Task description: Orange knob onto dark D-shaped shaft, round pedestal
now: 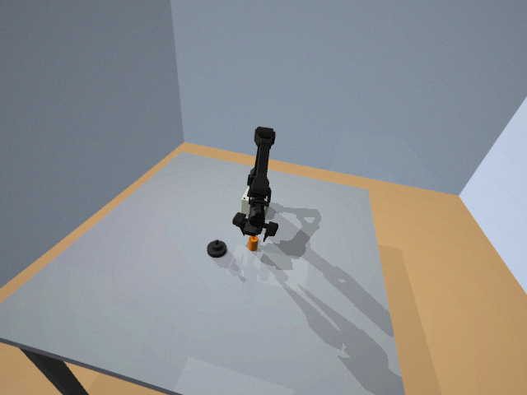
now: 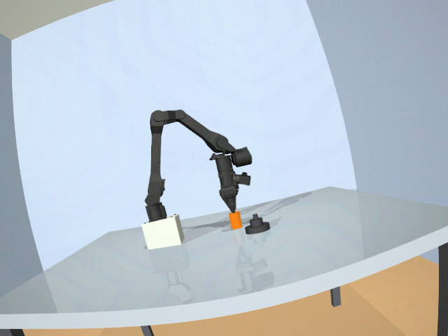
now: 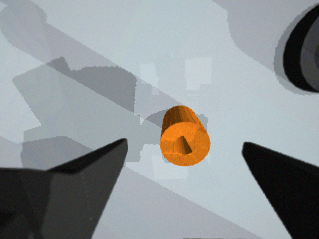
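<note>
The orange knob [image 1: 253, 243] [image 2: 235, 220] [image 3: 185, 136] stands upright on the grey table [image 1: 128, 306] [image 2: 344, 224], its hole with one flat side facing up in the wrist view. My gripper [image 1: 255, 235] [image 2: 233, 208] [image 3: 182, 145] is open and empty, pointing down just above the knob, with one finger on each side of it in the wrist view. The dark round pedestal [image 1: 216, 249] [image 2: 257, 228] [image 3: 304, 55] with its short shaft [image 1: 217, 242] [image 2: 256, 217] sits close beside the knob, apart from it.
The arm's white base block [image 1: 244, 205] [image 2: 162, 231] stands on the table behind the knob. The table edges are far from the objects, and an orange floor lies below.
</note>
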